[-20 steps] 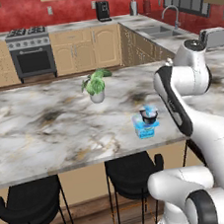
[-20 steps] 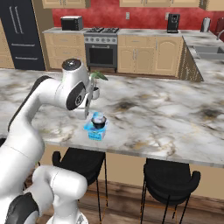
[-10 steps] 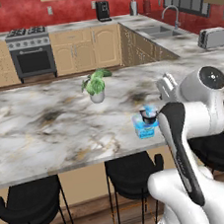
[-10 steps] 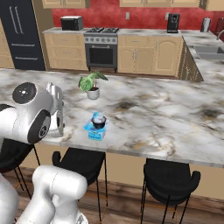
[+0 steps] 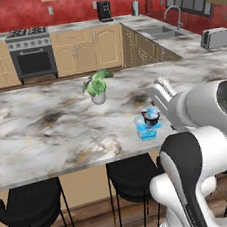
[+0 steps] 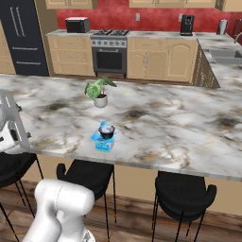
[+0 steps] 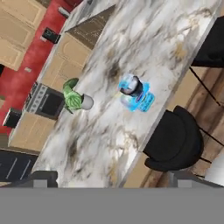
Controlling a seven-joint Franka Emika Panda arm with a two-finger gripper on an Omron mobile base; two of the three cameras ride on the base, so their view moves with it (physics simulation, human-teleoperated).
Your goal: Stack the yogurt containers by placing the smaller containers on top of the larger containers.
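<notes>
The larger container, a squarish translucent blue tub point(image 5: 148, 130) point(image 6: 103, 142) point(image 7: 142, 102), rests near the front edge of the marble counter point(image 5: 47, 128). The dark round cup with a pale top point(image 5: 150, 116) point(image 6: 107, 132) point(image 7: 132, 88) sits on the tub's lid. A tiny light-blue cup point(image 7: 125, 81) seems tucked against it on the lid, too small to be sure. My gripper point(image 5: 158, 86) point(image 7: 113, 178) is open, holds nothing, and is well back from the tub, beyond the counter's front edge. Its gray fingertips point(image 7: 43, 177) frame the hand view.
A white pot with a green plant point(image 5: 96, 86) point(image 6: 99, 91) point(image 7: 76, 99) stands farther back on the counter. Black stools point(image 5: 29, 209) point(image 6: 184, 191) point(image 7: 175, 140) line the front edge. A stove point(image 6: 109, 52) and a sink point(image 5: 163, 31) lie behind.
The arm has swung back from over the tub toward the base, and the open hand now looks at the counter from afar. The tub and cups have not moved.
</notes>
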